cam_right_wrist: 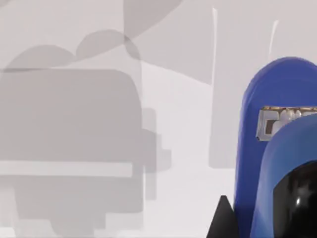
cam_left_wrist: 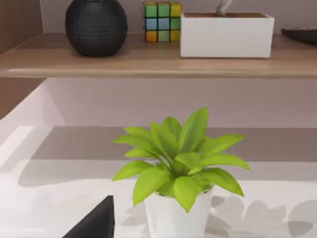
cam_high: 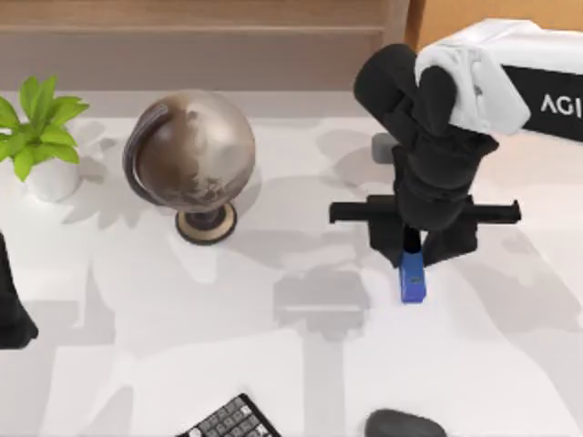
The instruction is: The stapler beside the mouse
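overhead view, two close wrist views

One small bright blue oblong stapler [cam_high: 413, 278]; one smooth dark grey rounded mouse [cam_high: 405, 424] at the counter's front edge; one black keyboard with grey keys [cam_high: 230, 422] beside it; one bronze globe on a round stand [cam_high: 189, 155]; one leafy green plant in a white pot [cam_high: 41, 127] near the counter's left edge; on the shelf, one black round speaker [cam_left_wrist: 96, 26], one coloured puzzle cube [cam_left_wrist: 162, 22], one white box [cam_left_wrist: 226, 34].
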{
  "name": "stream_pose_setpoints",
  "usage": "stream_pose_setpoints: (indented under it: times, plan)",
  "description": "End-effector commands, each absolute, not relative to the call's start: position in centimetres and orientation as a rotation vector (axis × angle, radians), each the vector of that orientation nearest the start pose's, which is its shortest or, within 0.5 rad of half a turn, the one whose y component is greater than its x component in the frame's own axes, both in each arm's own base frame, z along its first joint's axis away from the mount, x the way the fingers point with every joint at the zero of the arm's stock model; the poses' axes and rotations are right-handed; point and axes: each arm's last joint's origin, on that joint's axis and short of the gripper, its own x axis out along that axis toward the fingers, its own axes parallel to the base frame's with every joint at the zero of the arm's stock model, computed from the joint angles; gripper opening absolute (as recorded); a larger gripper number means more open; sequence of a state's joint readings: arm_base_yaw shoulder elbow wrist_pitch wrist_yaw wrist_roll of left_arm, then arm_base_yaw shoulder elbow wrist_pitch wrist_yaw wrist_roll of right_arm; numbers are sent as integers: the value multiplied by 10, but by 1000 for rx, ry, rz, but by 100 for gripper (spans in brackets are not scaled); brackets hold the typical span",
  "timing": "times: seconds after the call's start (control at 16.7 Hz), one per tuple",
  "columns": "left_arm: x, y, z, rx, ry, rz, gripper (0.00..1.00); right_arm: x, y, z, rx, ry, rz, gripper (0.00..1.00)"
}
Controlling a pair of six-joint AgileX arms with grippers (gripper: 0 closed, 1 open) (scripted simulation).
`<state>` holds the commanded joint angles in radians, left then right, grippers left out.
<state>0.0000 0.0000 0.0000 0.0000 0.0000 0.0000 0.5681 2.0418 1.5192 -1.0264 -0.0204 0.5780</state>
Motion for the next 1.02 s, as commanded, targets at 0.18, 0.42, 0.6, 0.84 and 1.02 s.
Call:
stream_pose_setpoints:
  times: [0.18,0.42,0.6,0.84,1.02]
  plan:
    - [106,-1,160,0,0,0,100,322,222,162,33,1567,27,0]
    - [106,-1,160,0,0,0,100,322,221,164,39,1563,26,0]
    - [106,-1,160,0,0,0,100,323,222,165,41,1558,30,0]
    - [106,-1,160,0,0,0,100,323,223,169,50,1541,42,0]
    - [106,-1,160,0,0,0,100,324,225,172,59,1522,54,0]
